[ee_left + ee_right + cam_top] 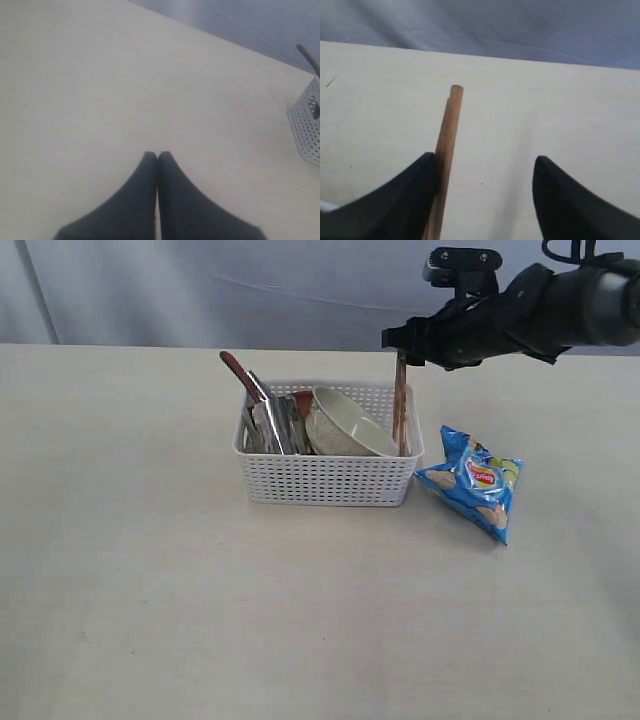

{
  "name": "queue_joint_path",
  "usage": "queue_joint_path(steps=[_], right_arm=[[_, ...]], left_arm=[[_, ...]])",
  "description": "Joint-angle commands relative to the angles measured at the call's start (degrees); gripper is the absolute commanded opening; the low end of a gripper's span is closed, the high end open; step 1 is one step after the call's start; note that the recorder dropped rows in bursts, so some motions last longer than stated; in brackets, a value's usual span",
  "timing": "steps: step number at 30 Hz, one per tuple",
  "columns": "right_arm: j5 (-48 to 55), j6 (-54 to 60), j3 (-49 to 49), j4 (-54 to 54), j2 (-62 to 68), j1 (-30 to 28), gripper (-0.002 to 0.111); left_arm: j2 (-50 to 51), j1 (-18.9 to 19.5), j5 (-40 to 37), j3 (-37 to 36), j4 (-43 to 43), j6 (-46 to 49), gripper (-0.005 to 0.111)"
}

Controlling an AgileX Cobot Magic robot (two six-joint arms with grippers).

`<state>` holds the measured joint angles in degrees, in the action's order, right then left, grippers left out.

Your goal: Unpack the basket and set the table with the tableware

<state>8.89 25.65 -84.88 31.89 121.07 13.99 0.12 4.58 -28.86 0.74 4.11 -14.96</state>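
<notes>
White perforated plastic basket (328, 480) stands near the middle of the pale beige tabletop (140, 580). Inside it a cream round bowl (345, 425) lies tipped on its side, with a reddish-brown plate (303, 400) edge-up behind it. At the basket's left end are flat steel cutlery pieces (272, 425) and a dark wooden spoon (238, 372) that leans out over the rim. Two light brown wooden chopsticks stand almost upright at the basket's right end. The right tool (485, 157) hangs over their tops with its jaws spread wide. The sticks touch the inner face of one finger and are well apart from the other. A blue crinkly chips bag (472, 482) lies just beside the basket on the right. The left tool (158, 154) is pressed together, holding nothing, above bare tabletop with the basket's corner off to one side.
</notes>
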Motion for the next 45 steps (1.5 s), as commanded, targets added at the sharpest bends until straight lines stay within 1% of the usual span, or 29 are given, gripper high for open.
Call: queue_joint_path(steps=[1, 8, 19, 21, 24, 26, 36, 38, 40, 43, 44, 45], right_arm=[[-0.5, -0.5, 0.0, -0.4, 1.2, -0.9, 0.054], [0.3, -0.9, 0.0, -0.4, 2.0, -0.9, 0.054], [2.1, -2.5, 0.0, -0.3, 2.0, 0.8, 0.054], [2.1, -2.5, 0.0, -0.3, 2.0, 1.0, 0.05], [2.1, -2.5, 0.0, -0.3, 2.0, 1.0, 0.039], [1.9, -2.7, 0.0, -0.3, 2.0, 1.0, 0.035], [0.1, -2.7, -0.3, -0.3, 1.9, 1.0, 0.035], [0.4, -2.7, -0.4, -0.3, 1.8, 1.0, 0.03], [0.2, -2.7, -0.4, -0.3, 1.6, 1.0, 0.02], [0.2, -2.7, -0.4, -0.3, 1.2, 1.0, 0.002], [0.2, -2.7, -0.4, -0.3, 1.2, 1.0, 0.0], [0.2, -2.7, -0.4, -0.3, 1.2, 1.0, 0.0]], left_arm=[[-0.1, 0.1, 0.3, -0.4, 0.2, -0.1, 0.0], [-0.1, 0.1, 0.3, -0.4, 0.2, -0.1, 0.0], [-0.1, 0.1, 0.3, -0.4, 0.2, -0.1, 0.0], [-0.1, 0.1, 0.3, -0.4, 0.2, -0.1, 0.0], [-0.1, 0.1, 0.3, -0.4, 0.2, -0.1, 0.0], [-0.1, 0.1, 0.3, -0.4, 0.2, -0.1, 0.0], [-0.1, 0.1, 0.3, -0.4, 0.2, -0.1, 0.0], [-0.1, 0.1, 0.3, -0.4, 0.2, -0.1, 0.0], [-0.1, 0.1, 0.3, -0.4, 0.2, -0.1, 0.0], [-0.1, 0.1, 0.3, -0.4, 0.2, -0.1, 0.0], [-0.1, 0.1, 0.3, -0.4, 0.2, -0.1, 0.0], [-0.1, 0.1, 0.3, -0.4, 0.2, -0.1, 0.0]])
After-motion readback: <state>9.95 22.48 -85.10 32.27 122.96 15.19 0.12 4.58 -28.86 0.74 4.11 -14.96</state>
